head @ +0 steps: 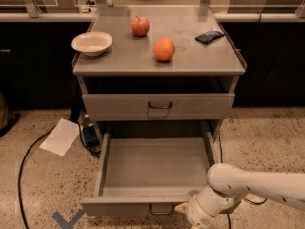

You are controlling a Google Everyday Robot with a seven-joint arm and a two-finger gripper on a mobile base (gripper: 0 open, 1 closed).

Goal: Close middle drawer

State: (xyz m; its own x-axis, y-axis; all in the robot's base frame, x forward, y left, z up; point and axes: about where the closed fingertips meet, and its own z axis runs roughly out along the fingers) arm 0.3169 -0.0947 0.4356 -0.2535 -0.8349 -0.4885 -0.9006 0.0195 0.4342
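**Middle drawer hanging way out, gripper parked at its front**

Going left to right: a sheet of paper (61,136) and a black cable (20,175) lie on the floor left of the bench (200,63). A blue tape mark (66,219) sits near the bottom edge. All of that looks well off the drawer's path.

Up top there's a bowl (92,43), an apple (140,26), an orange (164,49) and a dark packet (209,36). None of them is near a push down low.

The upper drawer (119,108) is pushed in. Under it the middle drawer (152,163) is pulled far out toward the camera. Its low front panel (114,207) and little loop handle (161,209) are near the bottom edge.

The gripper (183,208) sits right at that panel, just right of the handle. The white arm (257,185) comes in from the right. I can't make out whether the gripper is spread or pinched, or whether it's actually touching.

My guess is it's near centre so the push goes straight and the drawer doesn't skew on its rails. I see nothing inside the tray to snag.
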